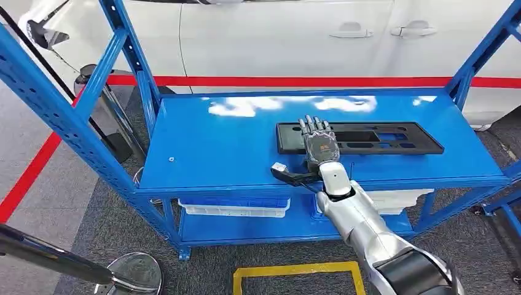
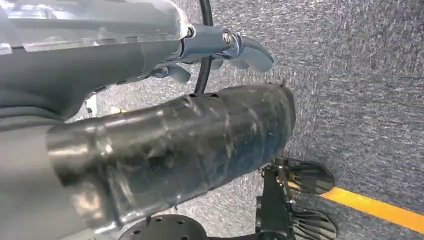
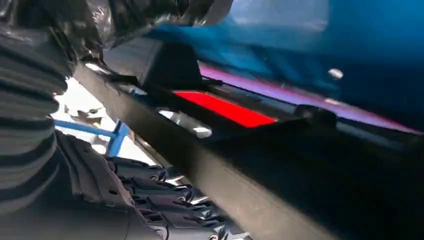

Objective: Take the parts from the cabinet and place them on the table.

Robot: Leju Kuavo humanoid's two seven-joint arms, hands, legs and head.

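Observation:
A long flat black part (image 1: 381, 138) with cut-outs lies on the top shelf of the blue cabinet (image 1: 215, 150), towards its right side. My right hand (image 1: 319, 147) rests on the part's left end with its fingers stretched out flat. Its thumb points off to the left, near the shelf's front edge, and nothing is clasped. In the right wrist view the part's dark edge (image 3: 210, 165) runs right beside the hand's fingers (image 3: 160, 200). My left hand (image 2: 220, 47) hangs over grey carpet, its fingers loose and holding nothing.
The cabinet's blue uprights (image 1: 132, 55) slant at both ends. White bins (image 1: 236, 209) sit on the lower shelf. A white car (image 1: 276, 37) stands behind a red barrier belt (image 1: 307, 81). A yellow floor marking (image 1: 295, 270) lies in front, and a round post base at the lower left.

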